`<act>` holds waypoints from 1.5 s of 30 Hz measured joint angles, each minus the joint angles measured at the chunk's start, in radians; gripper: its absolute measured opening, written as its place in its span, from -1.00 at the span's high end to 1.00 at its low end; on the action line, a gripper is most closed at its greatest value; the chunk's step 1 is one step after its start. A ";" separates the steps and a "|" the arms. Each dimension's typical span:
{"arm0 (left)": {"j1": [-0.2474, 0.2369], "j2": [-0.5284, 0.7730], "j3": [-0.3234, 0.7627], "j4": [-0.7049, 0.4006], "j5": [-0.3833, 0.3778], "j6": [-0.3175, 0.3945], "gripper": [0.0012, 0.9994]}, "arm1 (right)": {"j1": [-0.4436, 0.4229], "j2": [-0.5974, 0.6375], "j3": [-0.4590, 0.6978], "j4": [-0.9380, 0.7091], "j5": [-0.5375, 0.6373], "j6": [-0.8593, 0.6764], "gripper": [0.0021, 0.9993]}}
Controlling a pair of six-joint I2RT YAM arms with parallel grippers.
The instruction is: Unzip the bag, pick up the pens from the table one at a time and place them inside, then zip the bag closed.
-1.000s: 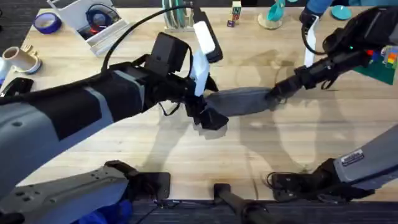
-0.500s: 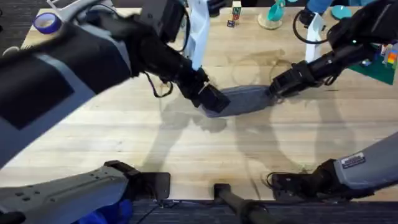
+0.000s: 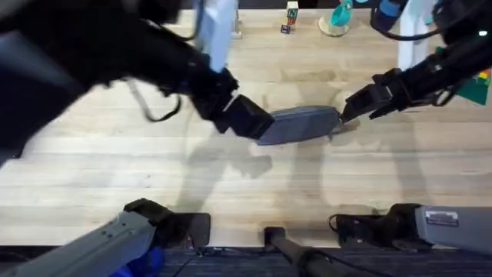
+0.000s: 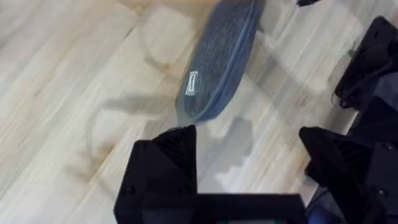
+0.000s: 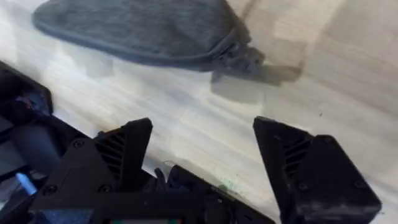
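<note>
The grey-blue bag [image 3: 298, 124] lies flat on the table [image 3: 231, 177] at mid-table, its zipper looking closed. My left gripper [image 3: 255, 123] stands just off the bag's left end, open; in the left wrist view the bag [image 4: 217, 62] lies beyond the fingers [image 4: 165, 168], clear of them. Over at the other end my right gripper [image 3: 347, 108] is open too, a little off the zipper pull [image 5: 245, 56], with the bag [image 5: 137, 28] ahead of it and nothing between the fingers. The pens are out of view.
Along the table's far edge stand a small block [image 3: 290, 15] and a teal object [image 3: 338, 17]. A green mat [image 3: 473, 85] lies at the right edge. The left arm [image 3: 92, 54] looms large and dark over the left half of the table.
The left arm has risen toward the camera and its gripper has slid up-left along the bag's left end. The right gripper has pulled back to the right, off the bag's right end.
</note>
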 joint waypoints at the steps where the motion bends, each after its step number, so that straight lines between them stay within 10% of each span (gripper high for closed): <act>1: 0.005 -0.033 0.005 -0.017 -0.011 -0.010 -0.99 | 0.007 -0.026 0.000 -0.009 0.002 0.005 -0.99; 27: 0.033 -0.421 0.006 -0.219 -0.236 -0.210 -0.99 | 0.072 -0.802 0.000 -0.256 0.149 0.140 -0.99; 45: 0.033 -0.421 0.006 -0.183 -0.282 -0.214 -0.99 | 0.072 -0.912 0.000 -0.277 0.152 0.139 -0.99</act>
